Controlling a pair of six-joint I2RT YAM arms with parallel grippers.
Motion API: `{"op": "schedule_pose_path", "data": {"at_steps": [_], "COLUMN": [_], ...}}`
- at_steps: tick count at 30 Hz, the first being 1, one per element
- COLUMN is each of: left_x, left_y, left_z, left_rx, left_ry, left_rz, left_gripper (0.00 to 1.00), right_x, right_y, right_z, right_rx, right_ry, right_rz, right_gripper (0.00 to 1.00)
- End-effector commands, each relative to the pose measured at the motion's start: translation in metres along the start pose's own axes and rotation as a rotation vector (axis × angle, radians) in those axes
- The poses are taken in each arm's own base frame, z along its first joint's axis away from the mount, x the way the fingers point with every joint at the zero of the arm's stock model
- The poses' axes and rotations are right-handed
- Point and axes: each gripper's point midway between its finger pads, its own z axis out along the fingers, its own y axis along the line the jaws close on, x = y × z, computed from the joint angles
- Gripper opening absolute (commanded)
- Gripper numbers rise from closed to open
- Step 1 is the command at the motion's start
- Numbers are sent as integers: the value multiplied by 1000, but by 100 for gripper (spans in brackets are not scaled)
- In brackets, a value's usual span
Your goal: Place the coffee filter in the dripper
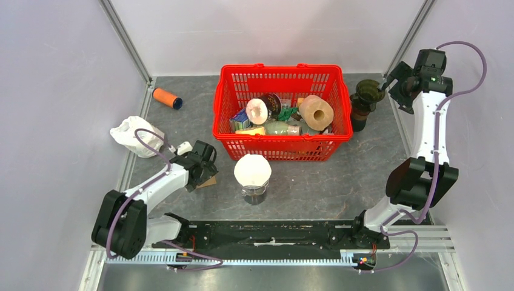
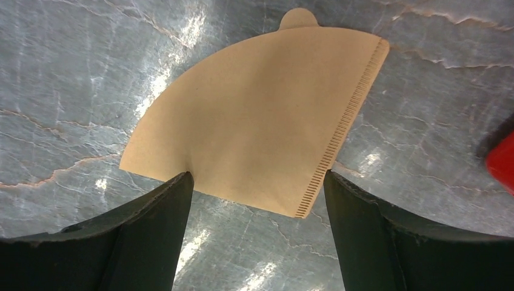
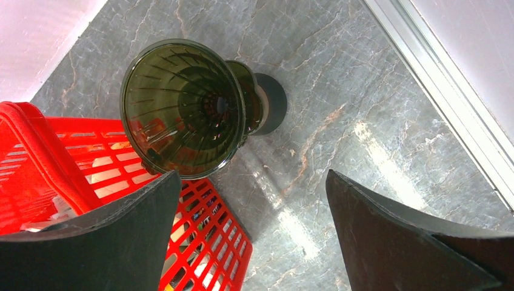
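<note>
A brown paper coffee filter (image 2: 260, 115) lies flat on the grey table, fan-shaped with a crimped seam on its right edge; in the top view only its corner (image 1: 209, 181) shows under the left gripper. My left gripper (image 2: 257, 182) is open and empty, hovering low over the filter's near edge, its fingers (image 2: 151, 230) on either side. The dark green ribbed dripper (image 3: 182, 106) stands on a dark server at the far right, beside the basket (image 1: 366, 94). My right gripper (image 3: 251, 182) is open and empty, above and just right of the dripper.
A red basket (image 1: 282, 71) full of items stands at the back centre. A glass jar with a white top stands in front of it. An orange cylinder (image 1: 166, 97) and a white crumpled bag (image 1: 131, 134) lie at left.
</note>
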Motion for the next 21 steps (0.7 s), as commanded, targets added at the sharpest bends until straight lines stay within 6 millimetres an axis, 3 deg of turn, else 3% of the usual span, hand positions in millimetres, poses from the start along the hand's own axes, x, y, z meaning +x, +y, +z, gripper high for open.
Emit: {"op": "schedule_pose_path", "data": {"at_steps": [1, 6, 13, 16, 21], "left_x": [6, 11, 10, 13, 13], "left_y": [-2, 3, 3, 4, 3], "left_z": [10, 15, 23, 28, 28], "left_rx": [-22, -56, -82, -104, -124], "left_ry": [30, 49, 39, 58, 75], "left_rz": [-31, -23, -7, 11, 31], "left_gripper": [84, 80, 63, 62, 47], "right_x": [-15, -14, -13, -14, -15], "right_y": [4, 4, 3, 3, 5], "right_z": [-15, -17, -21, -24, -28], "right_rx": [-19, -21, -24, -28, -40], "right_ry": [-77, -80, -93, -101, -118], "right_rz": [-18, -20, -20, -19, -15], "right_gripper": [97, 97, 97, 97, 97]}}
